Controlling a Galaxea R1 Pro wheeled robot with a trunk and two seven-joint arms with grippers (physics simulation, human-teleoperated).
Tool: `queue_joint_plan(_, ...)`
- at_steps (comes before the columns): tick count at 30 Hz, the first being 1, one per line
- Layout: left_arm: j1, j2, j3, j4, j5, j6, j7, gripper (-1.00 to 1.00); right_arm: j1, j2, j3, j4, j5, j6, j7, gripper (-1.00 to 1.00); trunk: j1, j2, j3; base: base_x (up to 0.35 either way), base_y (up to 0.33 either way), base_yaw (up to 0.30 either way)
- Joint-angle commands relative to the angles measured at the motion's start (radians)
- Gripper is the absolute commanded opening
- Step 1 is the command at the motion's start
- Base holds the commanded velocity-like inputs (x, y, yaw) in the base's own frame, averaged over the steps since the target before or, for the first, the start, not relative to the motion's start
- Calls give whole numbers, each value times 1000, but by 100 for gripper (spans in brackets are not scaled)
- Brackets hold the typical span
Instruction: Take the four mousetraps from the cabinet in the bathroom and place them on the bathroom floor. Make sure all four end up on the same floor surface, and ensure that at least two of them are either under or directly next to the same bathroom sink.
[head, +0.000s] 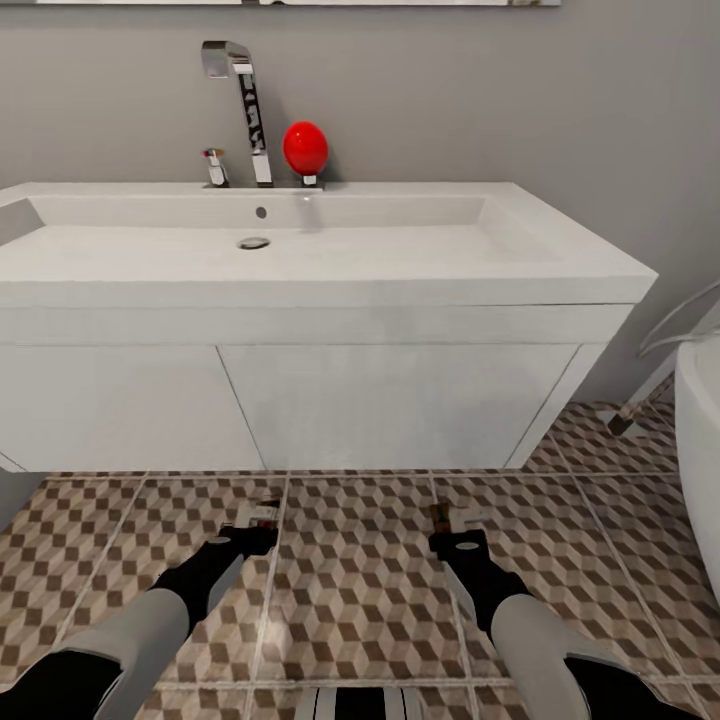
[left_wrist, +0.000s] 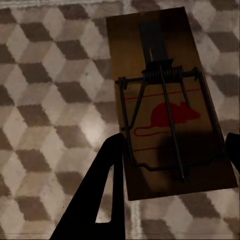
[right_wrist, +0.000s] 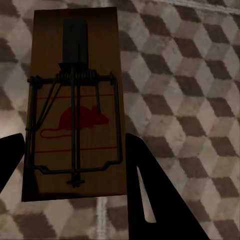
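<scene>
The robot faces the sink (head: 300, 250), a wide white basin with a tall chrome tap (head: 245, 110) on a white vanity unit (head: 300, 400), and both arms reach low over the patterned floor (head: 350, 600) just in front of it. That position fits the task: traps set down here would lie right beside the sink.

The left gripper (head: 258, 528) has its jaws closed on the long edges of a mousetrap (left_wrist: 167, 100); the left wrist view shows one dark finger (left_wrist: 107, 195) against the board's side and the other at its opposite edge. The right gripper (head: 452, 530) holds a second mousetrap (right_wrist: 75, 105) the same way, its jaws pressed to both sides of the board. Each trap is held flat, face up, above the tiles, so it can probably be lowered straight down without tipping.

Each trap is a small brown wooden board carrying a coiled spring, a dark wire bar and frame, a dark bait plate, and a red mouse outline with thin red lines. Whether either board already touches the tiles cannot be told.
</scene>
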Motion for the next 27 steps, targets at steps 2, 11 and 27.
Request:
queue_joint_plan(2, 0, 0, -8, 43, 7, -7, 2, -100, 0, 2, -4, 1, 7, 6, -3, -100, 0, 0, -1, 6, 0, 0)
queue_joint_plan(11, 0, 1, -9, 97, 8, -70, -5, -100, 0, 2, -3, 16, 3, 1, -4, -100, 0, 0, -1, 1, 0, 0)
queue_joint_plan(27, 0, 2, -12, 93, 4, -84, 5, -100, 0, 1, -2, 63, 5, -59, -3, -100, 0, 0, -1, 26, 0, 0)
